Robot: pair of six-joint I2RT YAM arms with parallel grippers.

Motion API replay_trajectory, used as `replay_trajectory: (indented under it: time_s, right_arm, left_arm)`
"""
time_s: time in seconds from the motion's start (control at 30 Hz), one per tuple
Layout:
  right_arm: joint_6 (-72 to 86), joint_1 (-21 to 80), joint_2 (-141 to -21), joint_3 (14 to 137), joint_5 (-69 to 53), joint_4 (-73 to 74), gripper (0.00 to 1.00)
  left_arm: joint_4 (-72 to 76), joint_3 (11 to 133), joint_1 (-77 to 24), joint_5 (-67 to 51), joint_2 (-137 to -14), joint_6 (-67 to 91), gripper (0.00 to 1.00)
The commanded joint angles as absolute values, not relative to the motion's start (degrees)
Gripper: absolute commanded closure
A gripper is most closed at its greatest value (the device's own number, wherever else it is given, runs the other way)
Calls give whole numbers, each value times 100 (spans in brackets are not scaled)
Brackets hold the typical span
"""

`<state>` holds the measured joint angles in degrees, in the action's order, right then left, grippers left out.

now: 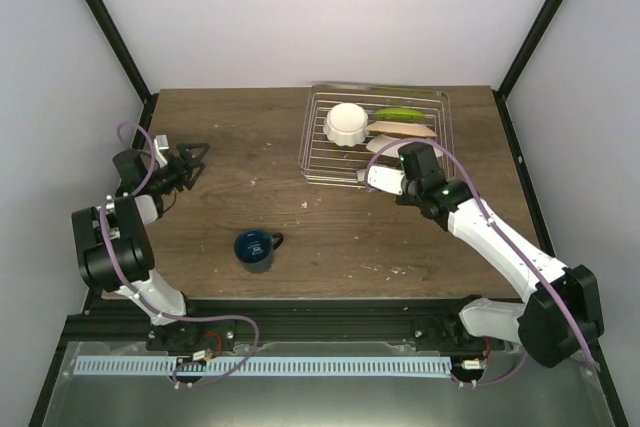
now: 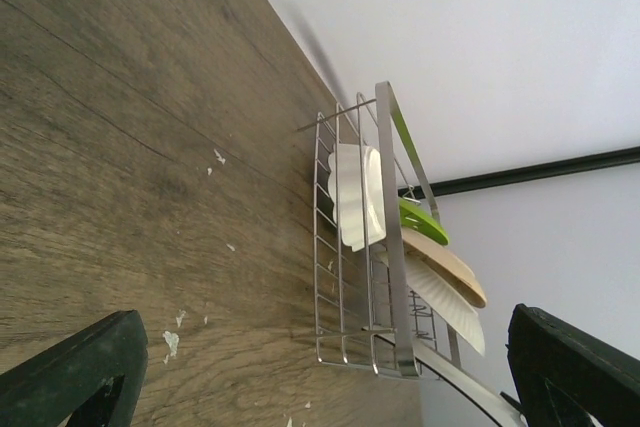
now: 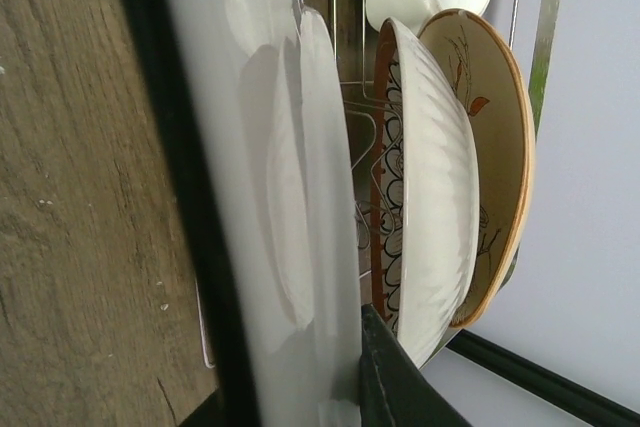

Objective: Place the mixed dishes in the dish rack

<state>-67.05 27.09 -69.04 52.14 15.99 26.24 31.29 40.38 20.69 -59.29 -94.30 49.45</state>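
2 grippers: right gripper (image 1: 378, 162) clamped on white square plate (image 3: 290, 197) at near edge of dish rack (image 1: 308, 152); left gripper (image 1: 196, 160) spread apart.

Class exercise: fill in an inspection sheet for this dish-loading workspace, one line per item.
Surface: wooden table with pale flecks.
Job's things: scalloped bowl, green plate and beige plate stand in the dish rack; white square plate at its near edge; blue mug on the table.
Clutter: nothing seen.
Grippers: left gripper open, empty; right gripper shut on the white square plate.
Cables: purple cables loop along both arms.
Surroundings: white walls, black frame posts.
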Motion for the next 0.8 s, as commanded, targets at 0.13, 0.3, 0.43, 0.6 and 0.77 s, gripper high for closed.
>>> replay_trajectory:
  time_s: [0.13,0.3,0.43,0.6,0.77]
  right_arm:
    - [-6631,2408,-7030,5492,2151,1562,93]
    - [-6536,2408,-7143,5330,2142,1449,77]
    - [-6500,2410,-7172,5266,2196,1372,46]
    - [-6502,2408,-7139,5272,2249,1375,29]
    - [-6497,2408,-7109,5326,2189,1541,18]
  left_arm:
    - [3397,4184,2077,-5972,-9567,4922,0]
    - [3347,4195,2085,-5977,-9549,4879,0]
    - [3329,4223,2079,-5983,-9554,4879,0]
    - [3314,4265,2083,-5985,-9596,4889,0]
    - [3322,4279,2083,-5987,-9605,4887,0]
